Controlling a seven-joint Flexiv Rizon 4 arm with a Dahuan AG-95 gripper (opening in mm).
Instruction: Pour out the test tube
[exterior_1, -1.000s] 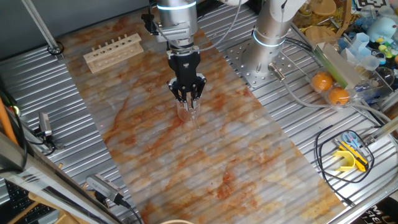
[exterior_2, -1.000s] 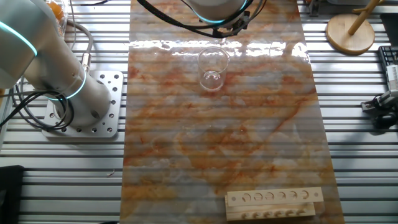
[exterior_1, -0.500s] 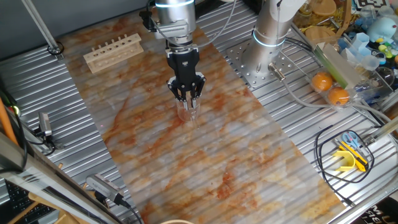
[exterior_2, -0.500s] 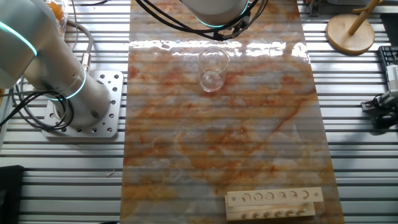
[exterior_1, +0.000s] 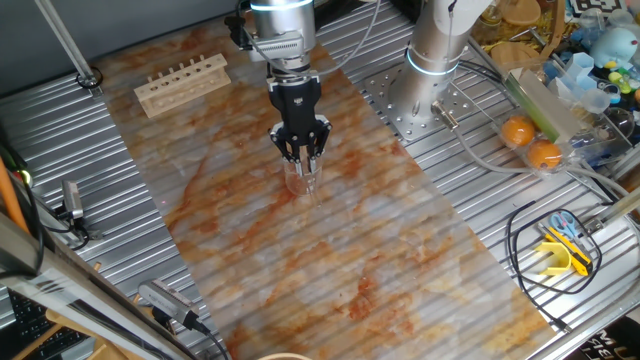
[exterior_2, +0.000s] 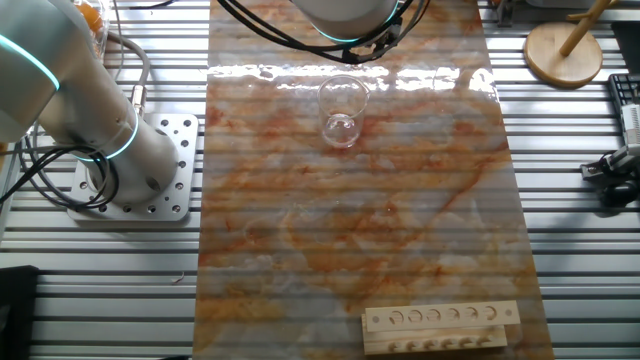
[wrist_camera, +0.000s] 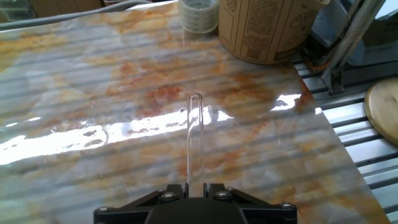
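The test tube (wrist_camera: 195, 137) is a slim clear glass tube that sticks straight out from my gripper (wrist_camera: 196, 185) toward the marbled mat, rounded end away from me. My gripper is shut on its near end. In one fixed view my gripper (exterior_1: 301, 156) points down beside a wider clear glass beaker (exterior_1: 300, 181) standing on the mat. The tube is too see-through to make out there. In the other fixed view the beaker (exterior_2: 340, 110) stands upright near the mat's far end, with only the arm's wrist showing at the top edge.
A pale wooden rack (exterior_1: 182, 82) lies at the mat's corner, also seen in the other fixed view (exterior_2: 440, 325). A second arm's base (exterior_1: 430, 60) stands beside the mat. A cardboard cylinder (wrist_camera: 267, 28) and a clear roll (wrist_camera: 199, 14) stand beyond the mat.
The arm has shifted only very slightly. The tube stays held beside the beaker.
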